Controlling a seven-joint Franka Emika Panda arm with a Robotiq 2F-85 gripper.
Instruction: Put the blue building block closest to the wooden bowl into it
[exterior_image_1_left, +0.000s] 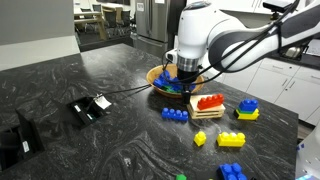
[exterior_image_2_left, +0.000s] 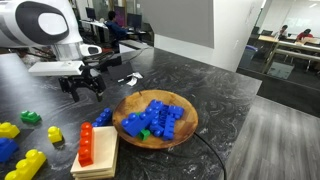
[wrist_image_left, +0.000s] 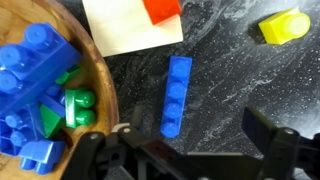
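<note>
Blue building block (wrist_image_left: 177, 97) lies flat on the counter (wrist_image_left: 235, 85), just beside the wooden bowl (wrist_image_left: 98, 70) — likely light, rigid, slick plastic. Your gripper (wrist_image_left: 178, 140) hangs spread wide above it — pinch the long sides mid-length.

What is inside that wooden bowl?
A heap of blue bricks with green ones among them fills the bowl. The bowl's bottom, and anything under the heap, is covered.

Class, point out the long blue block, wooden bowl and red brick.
blue building block (wrist_image_left: 176, 95), wrist view, middle studs
wooden bowl (wrist_image_left: 95, 65), wrist view, inner wall
red brick (exterior_image_1_left: 209, 100), in an exterior view, front face
</note>
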